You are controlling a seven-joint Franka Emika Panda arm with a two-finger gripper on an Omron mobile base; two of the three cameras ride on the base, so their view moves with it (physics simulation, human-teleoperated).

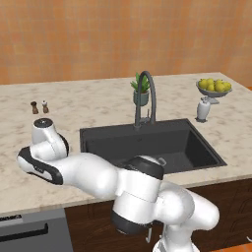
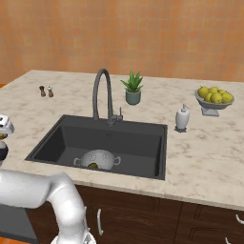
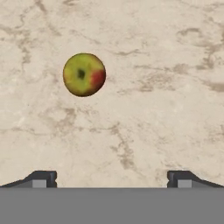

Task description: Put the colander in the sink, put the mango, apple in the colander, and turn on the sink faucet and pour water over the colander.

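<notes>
Colander [image 2: 96,159], small, round, silvery-white perforated metal with two little side handles, sitting upright on the floor of the large rectangular dark grey-black sink [image 2: 138,143], near the middle of its front edge in the right base view. Inside it, a dark olive-yellow patch, too small to name for certain. No stream under the tall dark grey gooseneck faucet [image 2: 103,95], standing at the back rim of the basin with its spout arched over it.

Small round yellow-green apple [image 3: 84,74] with a red-orange blush and dark stem dimple, lying alone on the beige marbled stone counter [image 3: 166,109], well apart from the sink. Seen from straight above in the hand view, up and left of centre, ahead of the two dark finger tips. Gripper [image 3: 112,178] spread wide, holding nothing, poised over the counter at the left end of the worktop.

Behind the faucet, a small green plant in a grey pot [image 2: 133,89]. Right of the basin, a white soap dispenser [image 2: 182,118], and beyond it a stemmed grey bowl heaped with bright yellow-green fruits [image 2: 214,98]. Far left on the counter, two small shakers [image 1: 39,107], one brown, one pale. Nothing lying between apple and fingers.
</notes>
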